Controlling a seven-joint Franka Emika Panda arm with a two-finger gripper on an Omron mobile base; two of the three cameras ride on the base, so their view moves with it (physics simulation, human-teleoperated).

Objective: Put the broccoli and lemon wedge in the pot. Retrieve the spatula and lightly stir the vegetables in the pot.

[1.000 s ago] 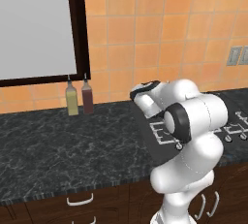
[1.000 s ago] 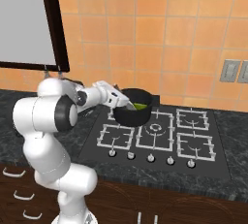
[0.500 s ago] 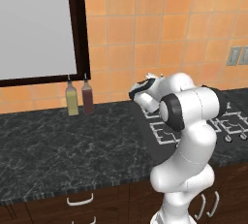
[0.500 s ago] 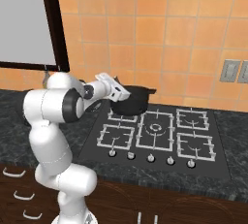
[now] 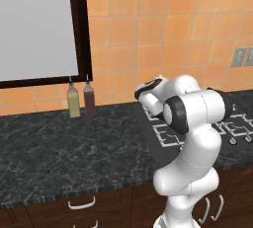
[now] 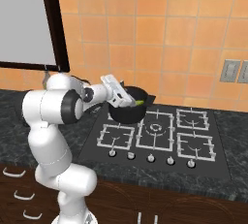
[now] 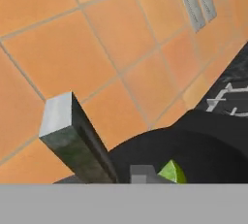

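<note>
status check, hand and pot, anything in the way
Hand at the pot, jaw state unclear. Lemon wedge inside the pot. Nothing seen blocking.

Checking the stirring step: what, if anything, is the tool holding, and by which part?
It cannot be told. The tool sits over the pot, where a lemon wedge lies; no grasped object is clearly visible.

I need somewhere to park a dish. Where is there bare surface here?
The dark speckled stone counter is bare from the two bottles by the wall to the front edge. It is crowded at the back-left burner, where the squat black pot sits under the gripper.
</note>
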